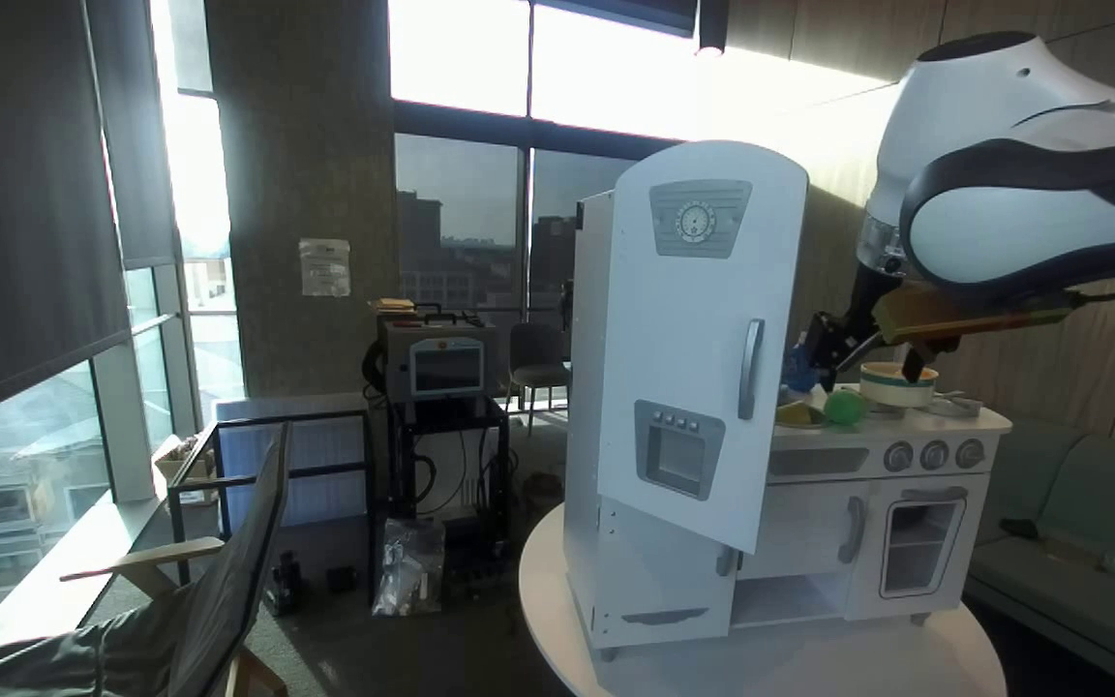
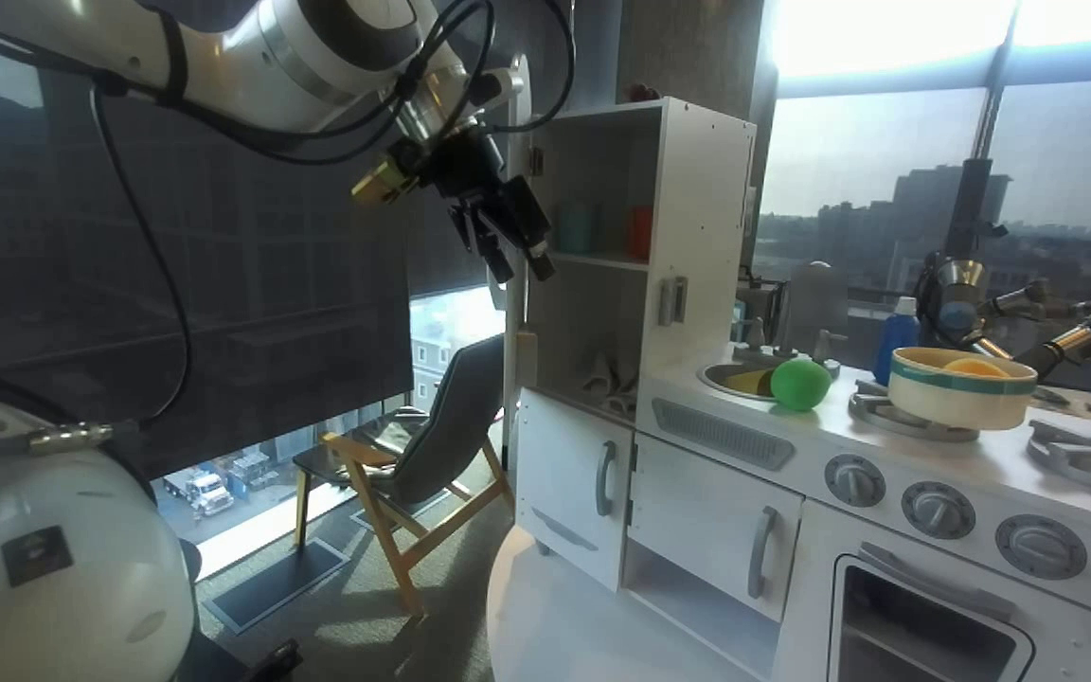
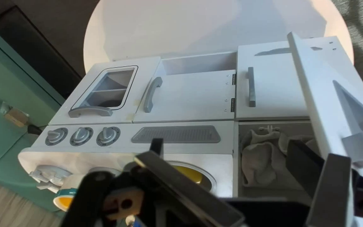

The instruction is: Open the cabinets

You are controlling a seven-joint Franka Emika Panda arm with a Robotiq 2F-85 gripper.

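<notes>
A white toy kitchen has a tall fridge cabinet whose upper door (image 1: 688, 358) stands swung open; it shows partly in the wrist view (image 3: 314, 94). The lower fridge door (image 2: 566, 488), the middle cabinet door (image 2: 708, 526) and the oven door (image 2: 934, 611) look shut, each with a grey handle; they also show in the wrist view. My gripper (image 2: 522, 273) is open and empty, in the air near the open fridge compartment. In the wrist view its fingers stand wide apart, the right one close to the open door's edge; contact cannot be told.
The fridge holds a teal cup (image 2: 577, 229), a red cup (image 2: 640, 233) and a pale cloth (image 3: 258, 160). A green ball (image 2: 800, 384), a pot (image 2: 962, 403) and a blue bottle (image 2: 898, 341) stand on the counter. A round white table (image 3: 169, 25) bears the kitchen.
</notes>
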